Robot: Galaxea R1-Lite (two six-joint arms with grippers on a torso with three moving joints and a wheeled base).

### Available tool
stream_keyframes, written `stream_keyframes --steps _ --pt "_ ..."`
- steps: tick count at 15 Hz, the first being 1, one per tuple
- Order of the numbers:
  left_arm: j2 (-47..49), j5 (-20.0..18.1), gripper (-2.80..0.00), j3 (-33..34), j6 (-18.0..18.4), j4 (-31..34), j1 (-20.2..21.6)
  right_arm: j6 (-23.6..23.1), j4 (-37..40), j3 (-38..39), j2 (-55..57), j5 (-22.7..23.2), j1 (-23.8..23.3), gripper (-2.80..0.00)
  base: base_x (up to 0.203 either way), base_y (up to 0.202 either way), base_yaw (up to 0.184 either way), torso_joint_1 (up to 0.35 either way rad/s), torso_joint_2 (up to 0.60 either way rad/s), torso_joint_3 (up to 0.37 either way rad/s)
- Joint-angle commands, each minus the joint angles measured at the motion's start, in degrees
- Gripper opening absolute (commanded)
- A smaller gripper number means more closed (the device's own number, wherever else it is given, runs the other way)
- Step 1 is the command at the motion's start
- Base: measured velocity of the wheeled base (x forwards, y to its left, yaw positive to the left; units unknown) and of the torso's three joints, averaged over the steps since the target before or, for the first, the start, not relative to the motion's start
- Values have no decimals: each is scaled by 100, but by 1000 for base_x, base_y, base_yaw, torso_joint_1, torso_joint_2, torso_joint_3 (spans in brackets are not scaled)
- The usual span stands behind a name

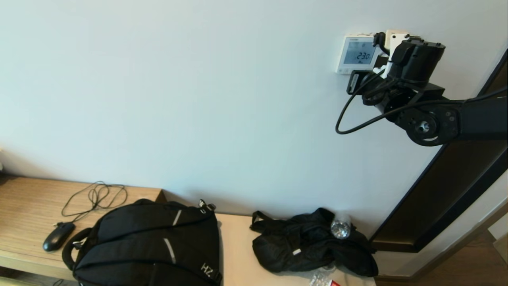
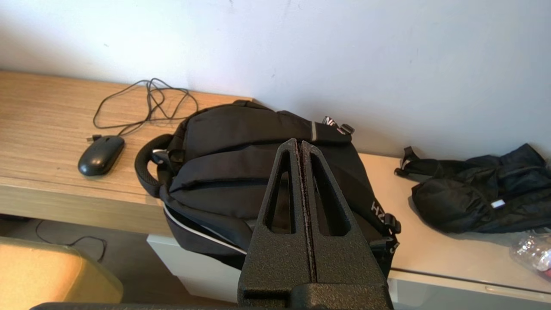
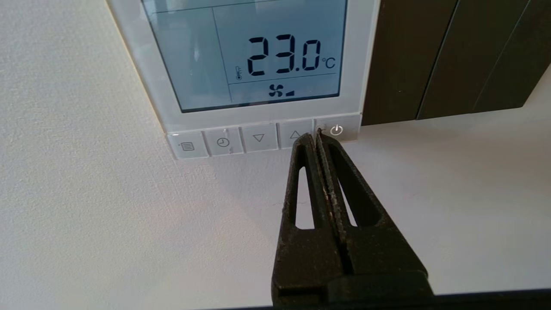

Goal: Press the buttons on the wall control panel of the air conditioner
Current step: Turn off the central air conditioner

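Reaching to the upper right of the head view, the right arm is stretched to the wall control panel (image 1: 355,53), whose right edge and lower right corner are hidden behind the wrist. Below, a backpack (image 1: 147,242) and a black jacket (image 1: 313,244) are seen on the bench, well apart from the work.

At bottom centre of the left wrist view, the left gripper (image 2: 300,144) is held closed and empty above the backpack — parked, it is judged.

Closed to a single point for poking, the right gripper (image 3: 313,137) is seen in the right wrist view at the seam between the up-arrow and power buttons (image 3: 262,137); contact cannot be confirmed. A dark plate (image 3: 447,56) borders the panel — sideways room is judged scant there.
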Motion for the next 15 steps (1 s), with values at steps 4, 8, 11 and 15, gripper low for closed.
stream_keyframes --steps 4,8,11,15 --pt "0 2 -280 -1 -4 3 2 4 -23 1 -42 -12 -11 -280 0 0 0 0 0 0" --pt "0 2 -280 -1 -4 3 2 -4 -23 1 -42 -12 -63 -280 0 0 0 0 0 0" --pt "0 2 -280 -1 -4 3 2 -4 -14 -8 -34 -4 -142 -280 0 0 0 0 0 0" --pt "0 2 -280 -1 -4 3 2 -4 3 -8 -15 5 -142 -280 0 0 0 0 0 0"
